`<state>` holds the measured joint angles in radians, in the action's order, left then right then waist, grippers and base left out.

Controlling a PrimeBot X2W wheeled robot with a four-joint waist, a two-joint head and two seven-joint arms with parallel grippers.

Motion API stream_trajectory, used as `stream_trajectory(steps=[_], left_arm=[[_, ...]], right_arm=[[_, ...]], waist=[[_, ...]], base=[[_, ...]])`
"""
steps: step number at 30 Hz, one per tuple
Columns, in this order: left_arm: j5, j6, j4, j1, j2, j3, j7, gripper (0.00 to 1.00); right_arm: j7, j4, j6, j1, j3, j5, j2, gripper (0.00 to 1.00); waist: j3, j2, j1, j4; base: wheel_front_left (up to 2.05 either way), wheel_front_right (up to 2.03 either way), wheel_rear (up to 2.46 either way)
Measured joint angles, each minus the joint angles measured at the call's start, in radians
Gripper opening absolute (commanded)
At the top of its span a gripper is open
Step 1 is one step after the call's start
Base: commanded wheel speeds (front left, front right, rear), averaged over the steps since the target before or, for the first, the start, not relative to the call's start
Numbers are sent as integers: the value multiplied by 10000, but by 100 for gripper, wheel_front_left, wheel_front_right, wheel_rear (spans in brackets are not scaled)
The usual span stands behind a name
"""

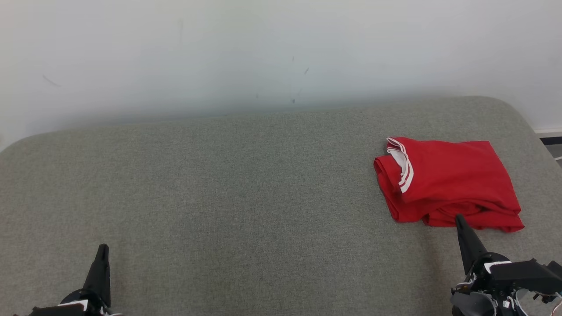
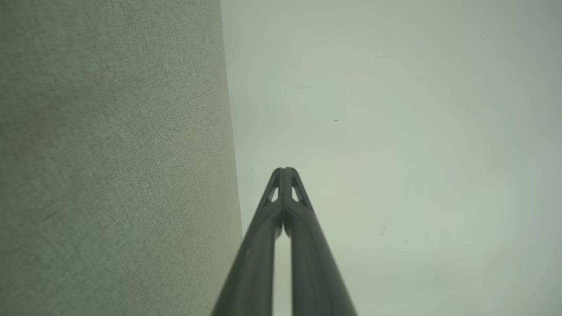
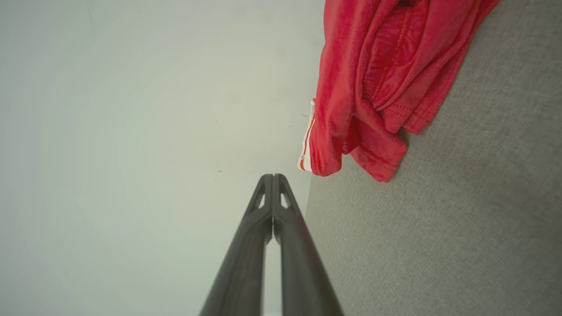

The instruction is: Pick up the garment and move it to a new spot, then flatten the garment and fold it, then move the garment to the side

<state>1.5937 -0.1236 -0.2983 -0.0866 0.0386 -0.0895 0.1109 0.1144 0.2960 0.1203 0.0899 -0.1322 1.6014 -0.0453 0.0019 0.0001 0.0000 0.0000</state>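
A red garment with a white striped collar lies folded into a rough rectangle at the right side of the grey cushioned surface. My right gripper is shut and empty, its tip just at the garment's near edge in the head view. In the right wrist view the garment sits apart from the shut right gripper, above and to its right. My left gripper rests at the lower left, far from the garment. Its fingertips meet with nothing held.
A pale wall rises directly behind the grey surface. The surface's rounded right corner lies just beyond the garment, with a strip of floor past it. A wide bare stretch of cushion lies left of the garment.
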Motion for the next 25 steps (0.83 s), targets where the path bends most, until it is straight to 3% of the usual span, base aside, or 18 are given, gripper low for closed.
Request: stream_trajectory(steps=[25], left_arm=[[0, 0, 2, 0, 0, 0, 0, 0]], right_arm=[[0, -2, 0, 0, 0, 0, 0, 0]], waist=[[0, 0, 0, 0]], base=[[0, 0, 0]])
